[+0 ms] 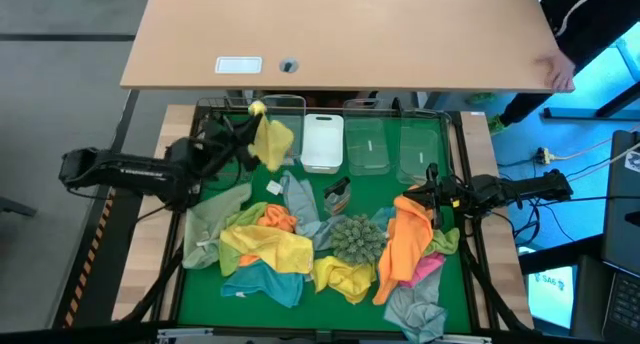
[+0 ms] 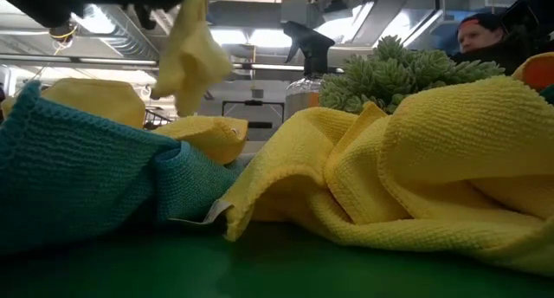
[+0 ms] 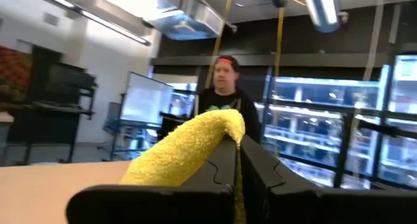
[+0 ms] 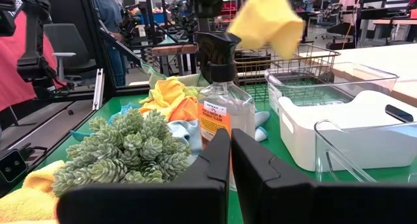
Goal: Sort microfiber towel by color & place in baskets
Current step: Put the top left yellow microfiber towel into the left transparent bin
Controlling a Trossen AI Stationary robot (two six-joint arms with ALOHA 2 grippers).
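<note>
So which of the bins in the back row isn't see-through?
The white bin, second from the left of the plastic ones. Its walls are solid white, while the clear bins beside it show the green mat through them.

One camera looked straight down, one sat low among the towels, and both wrist cameras faced past closed fingers, sharing the held yellow towel (image 1: 272,141).

**Room and Surroundings of the Work Cell**

Green mat (image 1: 400,184) framed by a pale wooden surround. Beyond it, a light wood tabletop (image 1: 400,34). Grey floor (image 1: 60,64) at the high view's left side. Overhead: silver ductwork (image 3: 189,19), exposed ceiling with fluorescent tube lights (image 3: 324,8). Large dark-framed, blue-lit windows (image 3: 326,120) behind a standing person (image 3: 225,94). Whiteboard (image 3: 146,100) nearby. Grey office chair (image 4: 62,45) in the right wrist view.
</note>
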